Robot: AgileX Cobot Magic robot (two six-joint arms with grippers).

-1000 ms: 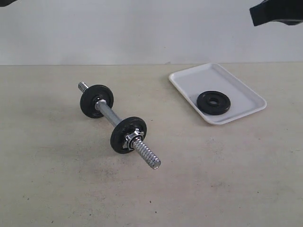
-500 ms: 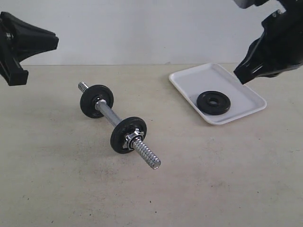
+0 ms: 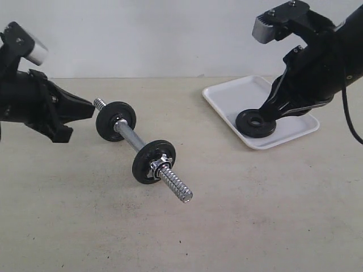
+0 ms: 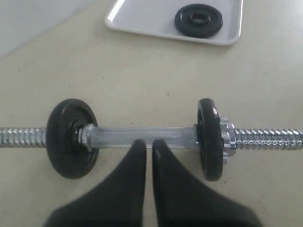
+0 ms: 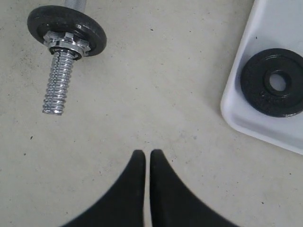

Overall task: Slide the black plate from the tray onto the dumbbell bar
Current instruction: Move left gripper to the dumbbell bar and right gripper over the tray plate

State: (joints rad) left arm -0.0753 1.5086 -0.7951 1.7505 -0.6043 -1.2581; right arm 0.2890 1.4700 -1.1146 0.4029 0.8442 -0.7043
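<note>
At left, my left gripper hangs with its jaws pressed together, pointing at the far threaded end of the dumbbell bar. The bar lies on the table carrying two black discs, the far disc and the near disc. A chrome collar nut sits against the near one, with bare thread beyond it. At right, the black plate lies flat in the white tray, toward its near end. My right gripper, jaws likewise closed and holding nothing, hovers by it.

The step, as I judge it, is the pickup. I should part the right jaws before coming down, pinch the plate between rim and centre hole, and lift it clear of the tray's low lip. The left gripper would do best to open and pin the smooth middle of the bar, so it cannot roll when the plate's hole meets the thread. The hole must come square to the bar's end.

From the outside camera I cannot tell whether my right tip touches the plate; my right wrist camera shows the tips against bare table, apart from the plate. The bar's far tip is partly masked by my left gripper, any nut there is unseen, and both arms are cut off at the frame edges
</note>
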